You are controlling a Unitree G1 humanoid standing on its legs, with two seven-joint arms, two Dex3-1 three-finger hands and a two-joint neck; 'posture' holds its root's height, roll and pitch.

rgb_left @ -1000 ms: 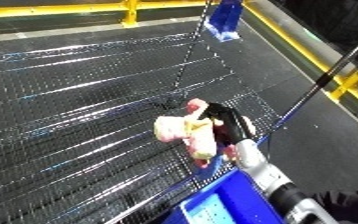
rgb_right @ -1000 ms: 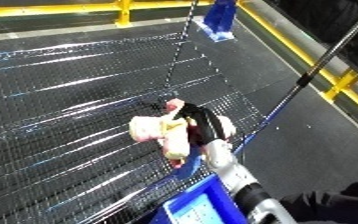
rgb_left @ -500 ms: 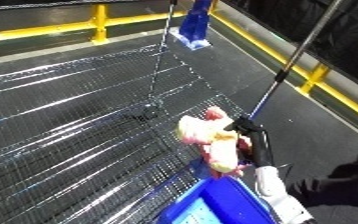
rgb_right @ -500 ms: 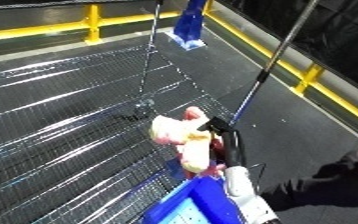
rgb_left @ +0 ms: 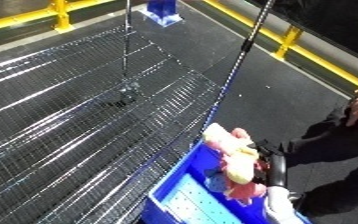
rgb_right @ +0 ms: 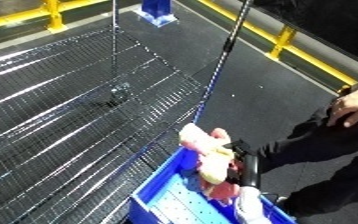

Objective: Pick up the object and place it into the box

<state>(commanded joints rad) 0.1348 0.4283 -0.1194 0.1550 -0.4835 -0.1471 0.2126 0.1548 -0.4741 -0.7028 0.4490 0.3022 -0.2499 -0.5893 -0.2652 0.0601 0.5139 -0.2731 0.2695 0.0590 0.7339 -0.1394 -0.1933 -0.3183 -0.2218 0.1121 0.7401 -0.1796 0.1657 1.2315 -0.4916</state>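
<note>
The right hand [rgb_left: 273, 167] holds the pink and yellow soft toy [rgb_left: 233, 160] just over the blue bin [rgb_left: 189, 192], its fingers curled round it. This looks like the placing step; next, the fingers should spread to drop it inside.

The setting looks like a warehouse or industrial test hall. A wide wire-mesh shelf [rgb_left: 78, 115] of shiny metal grid fills the left side, with thin upright metal poles [rgb_left: 246, 45] rising from its edges. Beyond the shelf's right edge lies a dark grey floor [rgb_left: 273, 85], bordered by yellow safety rails [rgb_left: 291, 40]. A blue plastic bin [rgb_left: 189, 200] sits at the shelf's near right corner.
</note>
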